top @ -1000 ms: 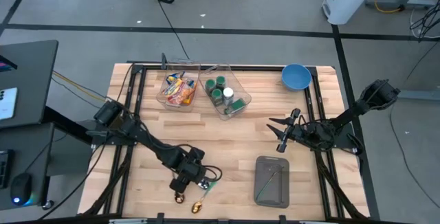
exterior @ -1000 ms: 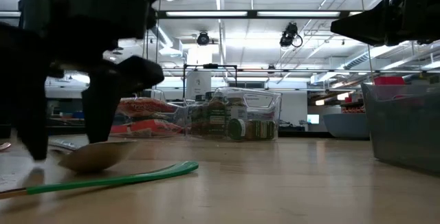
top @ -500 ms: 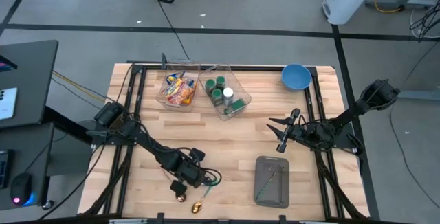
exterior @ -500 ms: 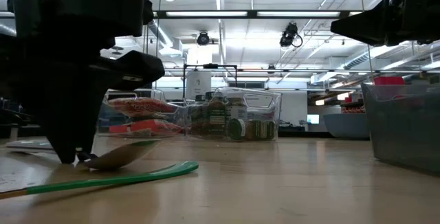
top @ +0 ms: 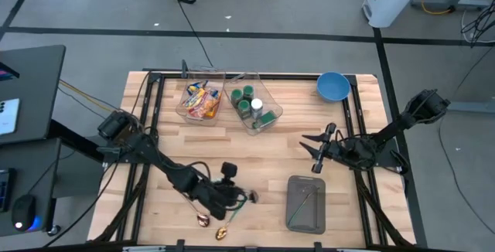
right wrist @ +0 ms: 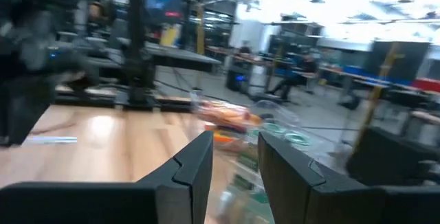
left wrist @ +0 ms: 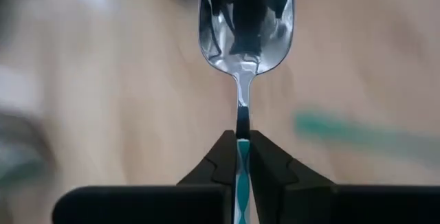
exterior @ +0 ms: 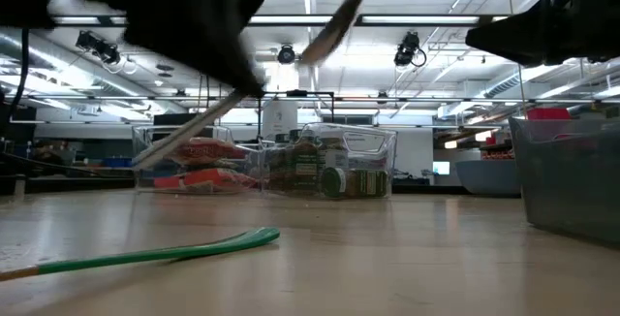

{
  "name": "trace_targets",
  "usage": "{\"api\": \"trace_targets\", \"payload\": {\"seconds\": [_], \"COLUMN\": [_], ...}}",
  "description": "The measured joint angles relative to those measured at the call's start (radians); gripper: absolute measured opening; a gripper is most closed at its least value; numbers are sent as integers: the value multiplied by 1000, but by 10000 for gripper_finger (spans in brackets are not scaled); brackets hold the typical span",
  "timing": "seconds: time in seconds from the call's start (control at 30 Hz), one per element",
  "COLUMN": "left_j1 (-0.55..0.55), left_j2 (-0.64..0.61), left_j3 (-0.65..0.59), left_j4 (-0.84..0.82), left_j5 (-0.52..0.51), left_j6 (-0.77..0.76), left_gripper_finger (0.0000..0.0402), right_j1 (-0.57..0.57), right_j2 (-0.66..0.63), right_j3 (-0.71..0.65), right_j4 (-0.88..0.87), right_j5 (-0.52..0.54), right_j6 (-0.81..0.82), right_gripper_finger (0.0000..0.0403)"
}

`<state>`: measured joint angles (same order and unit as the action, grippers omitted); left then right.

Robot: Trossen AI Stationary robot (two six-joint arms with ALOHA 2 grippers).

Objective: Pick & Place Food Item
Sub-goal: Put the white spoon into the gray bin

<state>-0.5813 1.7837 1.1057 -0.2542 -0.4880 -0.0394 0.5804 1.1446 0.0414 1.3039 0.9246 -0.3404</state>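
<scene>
My left gripper (top: pixel 237 195) is near the table's front edge, left of centre, shut on a spoon (left wrist: pixel 245 25) with a silver bowl and a teal-and-white handle. The spoon's bowl (top: pixel 253 198) points toward the table's right. In the low view the spoon (exterior: pixel 334 20) shows blurred, high above the tabletop. A green-handled spoon (exterior: pixel 165 253) and a copper one (top: pixel 203 220) lie flat on the wood below the gripper. Snack packets fill a clear bin (top: pixel 201 101) at the far side. My right gripper (top: pixel 319 151) hovers open at the right, nothing between its fingers (right wrist: pixel 199 162). My left gripper pinches the spoon's handle (left wrist: pixel 242 145) between its two fingertips, a short way behind the neck of the bowl. The fingers run along the handle, and the bowl sticks out in front of them. The spoon is lifted clear of the table.
A second clear bin (top: pixel 255 107) with green-lidded jars stands beside the snack bin. A blue bowl (top: pixel 332 86) sits at the far right. A grey tray (top: pixel 306 203) with a utensil in it is at the near right. Black rails (top: pixel 151 105) frame the table.
My left gripper has shut on the spoon's handle, then risen and tipped up while swinging a little toward the table's right. The spoon has left the tabletop and is lifted clear; the green-handled spoon stays where it lay.
</scene>
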Motion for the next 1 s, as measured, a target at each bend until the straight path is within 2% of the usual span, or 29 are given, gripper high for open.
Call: {"api": "trace_targets", "payload": {"seconds": [0.1, 0.2, 0.3, 0.4, 0.6, 0.73, 1.0], "left_j1": [1, 27, 81, 136, 235, 293, 386], "left_j2": [-5, -5, -5, -5, 0, 27, 153], "left_j3": [-4, -74, -169, -243, -240, -191, -60], "left_j4": [219, 522, 815, 972, 1027, 1018, 952], "left_j5": [-60, -62, -58, -58, -86, -201, -330], "left_j6": [81, 156, 181, 175, 147, 130, 84], "left_gripper_finger": [24, 24, 24, 24, 24, 24, 24], "right_j1": [-1, -11, -19, -32, -95, -145, -220], "right_j2": [0, 0, 0, 0, 0, 0, 0], "right_j3": [0, 0, 0, 0, 0, 38, 210], "right_j4": [-16, -13, 10, 24, 31, -19, -251], "right_j5": [-102, -215, -248, -248, -247, -249, -254], "right_j6": [49, 89, 93, 94, 166, 205, 199], "right_gripper_finger": [126, 126, 128, 150, 254, 310, 325]}}
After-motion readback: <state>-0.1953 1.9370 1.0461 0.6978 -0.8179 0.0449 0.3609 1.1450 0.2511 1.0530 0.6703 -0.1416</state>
